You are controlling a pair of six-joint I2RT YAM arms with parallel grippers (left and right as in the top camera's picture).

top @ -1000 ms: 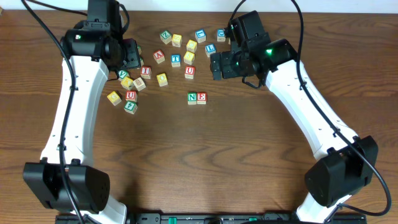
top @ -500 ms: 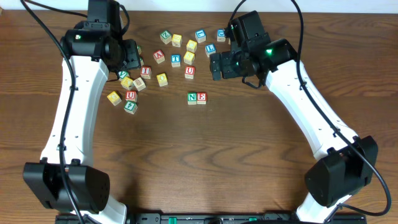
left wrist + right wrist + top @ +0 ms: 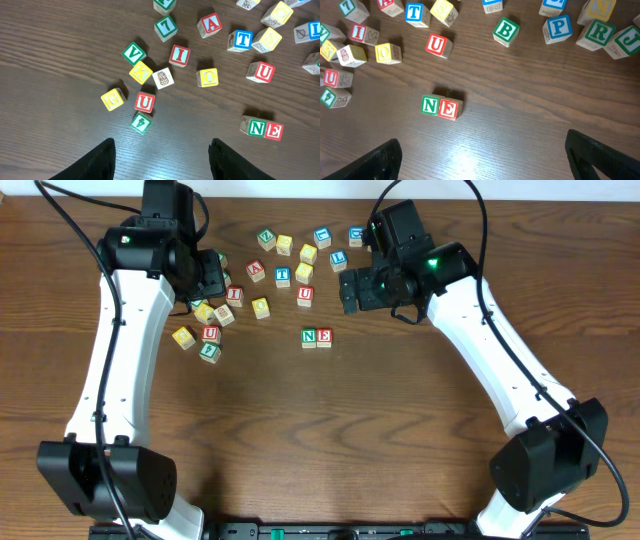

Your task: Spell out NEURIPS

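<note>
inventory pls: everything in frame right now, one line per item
N cube: 1, green, mid-table, touching E cube.
E cube: 1, red, beside N cube.
U cubes: 2, red, one beyond the pair, one in left cluster.
I cube: 1, red, left cluster.
S cube: 1, yellow, far middle.
P cube: 1, blue, right end of the pile.
R cube: 1, green, next to P cube.
other cubes, e.g. A, T, B, O: over a dozen, mixed colours, scattered far side.
table: 1, dark wood.
arms: 2, white.
left gripper: 1, black, open, empty, over left cluster.
right gripper: 1, black, open, empty, right of the pile.
</note>
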